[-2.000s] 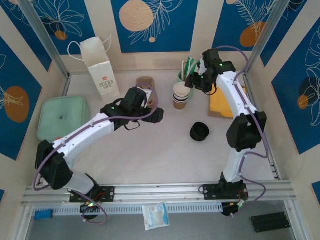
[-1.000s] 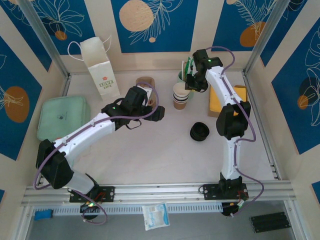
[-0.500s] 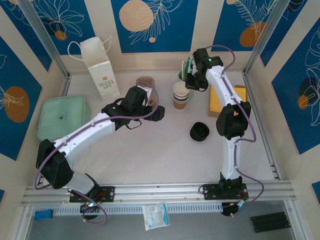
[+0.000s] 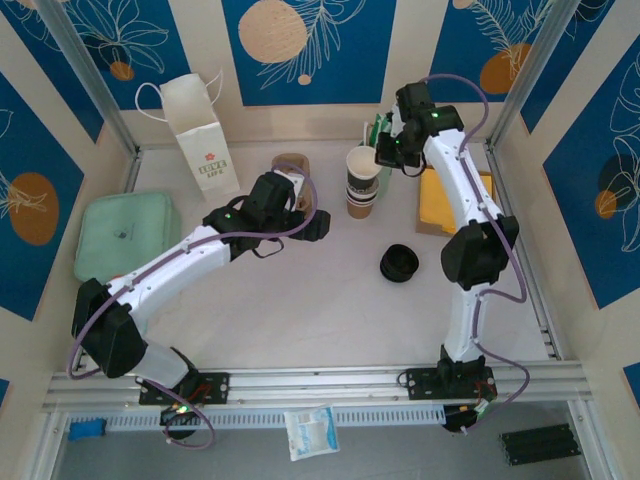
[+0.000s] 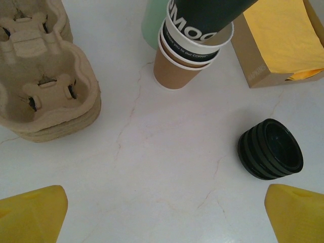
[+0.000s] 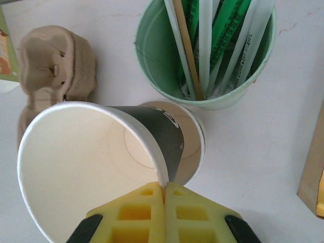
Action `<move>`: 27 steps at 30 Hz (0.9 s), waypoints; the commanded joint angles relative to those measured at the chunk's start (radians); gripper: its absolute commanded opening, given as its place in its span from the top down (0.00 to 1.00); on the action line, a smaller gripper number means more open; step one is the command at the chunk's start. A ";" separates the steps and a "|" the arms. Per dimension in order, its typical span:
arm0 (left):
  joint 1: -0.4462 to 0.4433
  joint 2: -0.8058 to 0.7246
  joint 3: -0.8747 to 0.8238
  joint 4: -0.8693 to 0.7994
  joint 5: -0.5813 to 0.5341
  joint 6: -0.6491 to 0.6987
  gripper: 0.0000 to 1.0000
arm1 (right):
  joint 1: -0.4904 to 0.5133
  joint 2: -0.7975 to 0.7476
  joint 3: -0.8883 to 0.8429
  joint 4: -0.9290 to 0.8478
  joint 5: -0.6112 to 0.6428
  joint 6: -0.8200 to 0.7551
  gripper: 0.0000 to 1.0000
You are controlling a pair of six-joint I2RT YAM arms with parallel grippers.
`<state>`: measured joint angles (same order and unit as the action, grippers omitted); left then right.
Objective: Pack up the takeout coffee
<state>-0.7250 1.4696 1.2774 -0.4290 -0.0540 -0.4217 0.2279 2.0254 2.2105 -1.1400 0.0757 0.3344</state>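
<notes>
the table [image 4: 300,320] is white with faint marble veins. at its far left a white paper bag [image 4: 205,145] stands upright near the back wall. nearer, on the left side, lies a pale green lidded box [image 4: 125,238]. a stack of pulp cup carriers [image 5: 45,83] sits toward the back middle, and to its right a stack of paper cups [image 5: 174,73] stands on its brown bottom cup. just behind that stack a mint green tub [image 6: 152,55] holds straws and stirrers. a brown box of yellow napkins [image 5: 254,63] lies further right, and a stack of black lids [image 5: 271,149] rests nearer, apart from the cups
</notes>
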 commanded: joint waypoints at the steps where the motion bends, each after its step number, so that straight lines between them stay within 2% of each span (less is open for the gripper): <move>1: -0.011 -0.010 0.000 0.016 -0.006 -0.014 0.01 | 0.000 -0.067 0.017 0.000 -0.037 0.016 1.00; 12: -0.011 -0.080 -0.021 0.002 -0.017 -0.023 0.01 | 0.020 -0.265 -0.110 0.041 -0.077 0.029 1.00; 19: -0.011 -0.187 -0.125 -0.003 -0.008 -0.059 0.01 | 0.091 -0.441 -0.366 0.113 -0.074 0.041 1.00; 27: -0.011 -0.317 -0.250 -0.038 -0.001 -0.093 0.01 | 0.231 -0.559 -0.644 0.160 -0.038 0.073 1.00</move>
<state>-0.7254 1.1995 1.0565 -0.4370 -0.0570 -0.4900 0.4229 1.5036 1.6253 -1.0058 0.0292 0.3809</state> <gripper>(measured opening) 0.994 0.051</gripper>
